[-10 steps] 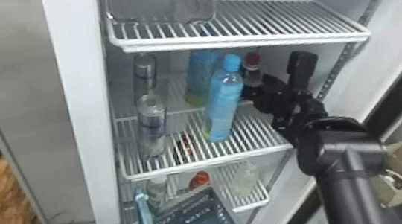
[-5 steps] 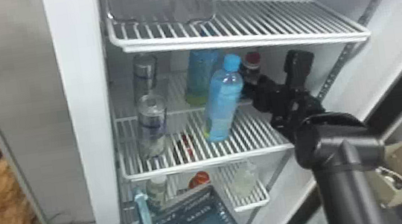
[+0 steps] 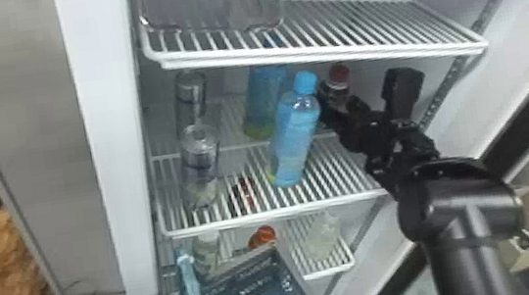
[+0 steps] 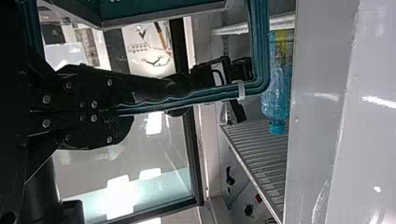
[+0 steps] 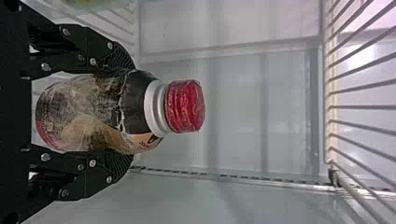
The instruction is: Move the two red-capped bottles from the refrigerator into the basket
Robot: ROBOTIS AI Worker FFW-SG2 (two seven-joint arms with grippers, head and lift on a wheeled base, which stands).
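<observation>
In the head view, the red-capped bottle (image 3: 339,79) is held by the right gripper (image 3: 341,102), just right of upper middle. The blue bottle (image 3: 295,135) close beside it could be knocked over if the arm is swung left too soon. The cap could be bumped on the top shelf (image 3: 319,54) if it is lifted too high. Room seems to be left out front, and the basket (image 3: 299,278) is seen at bottom middle. In the left wrist view, the handle (image 4: 187,99) is pinched by the left gripper (image 4: 122,113); the basket may be tipped by a hard drop. In the right wrist view, the bottle is squeezed from both sides; it could slip if pulled fast. Open space is seen past its cap, up to the bars.
</observation>
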